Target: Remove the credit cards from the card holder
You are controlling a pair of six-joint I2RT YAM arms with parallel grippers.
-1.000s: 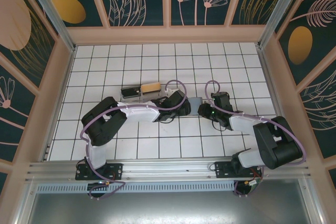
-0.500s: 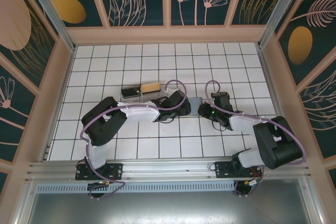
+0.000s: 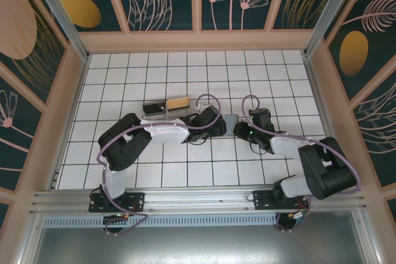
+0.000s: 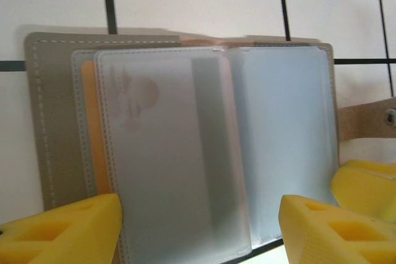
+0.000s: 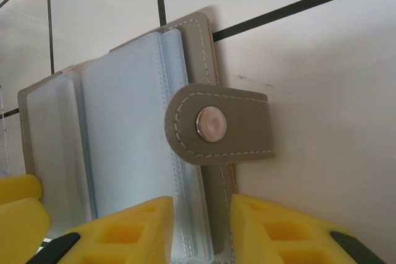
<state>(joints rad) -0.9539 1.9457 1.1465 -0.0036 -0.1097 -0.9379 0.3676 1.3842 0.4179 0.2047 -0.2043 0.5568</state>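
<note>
Cards [image 4: 154, 153] blur behind frosted sleeves of the card holder [image 4: 55, 122]. We see left hand [image 4: 199, 214] spread, right hand [image 5: 201, 214] part open over its cover; nothing moved since earlier.

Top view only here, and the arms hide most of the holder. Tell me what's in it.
Observer: From the left wrist, the holder lies open; an orange card shows behind the front sleeve.
Operator: Report the left jaws.
Observer: Open, wide apart, with the front sleeve between them.
Operator: Now the right jaws.
Observer: From the right wrist, they stand part open over the holder's edge beside the snap strap.
</note>
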